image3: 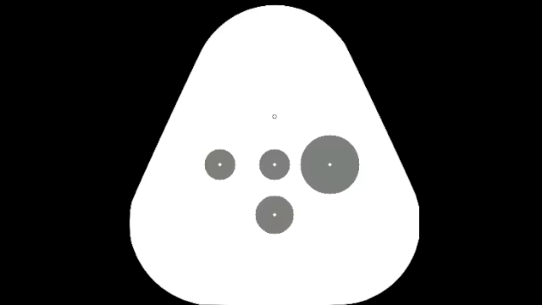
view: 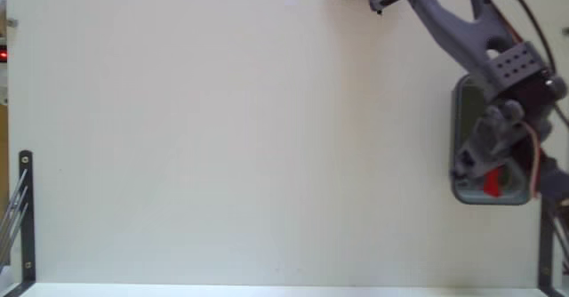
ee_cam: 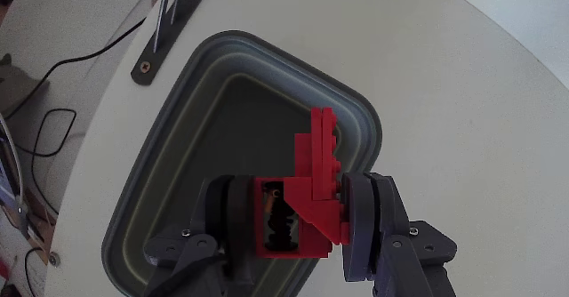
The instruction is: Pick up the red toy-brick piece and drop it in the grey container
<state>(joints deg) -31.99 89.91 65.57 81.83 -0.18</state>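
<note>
The work surface is a plain off-white table (view: 222, 137), evenly lit, with dark metal brackets bolted at its lower corners in the fixed view. At the right edge of that view the grey plastic five-joint arm (view: 462, 30) reaches down from the top.

The two-finger pincer (ee_cam: 307, 215) is clamped on the small bright red plastic toy-brick piece (ee_cam: 311, 199), an irregular stepped assembly with studs along one side. In the wrist view the dark pads press its lower block from both sides. A narrower stepped section projects beyond the fingertips, so the long axis of the piece runs roughly along the pincer's reach, tilted slightly to one side.

The rectangular grey plastic tray with rounded corners, a thick rim and a darker greenish-grey interior (ee_cam: 178, 101) lies directly below and ahead of the pincer. In the wrist view the held piece appears over the tray interior near the rim on the right of that view. In the fixed view the red piece (view: 492, 182) shows over the lower part of the tray (view: 460, 97). Height above the tray floor cannot be determined.

Assessment: the carry step appears complete. The coming move depends on the vertical relation only; the piece seems to sit inside the rim outline, so separating the fingers should let it fall into the tray. Its nearness to the rim is the main risk.
</note>
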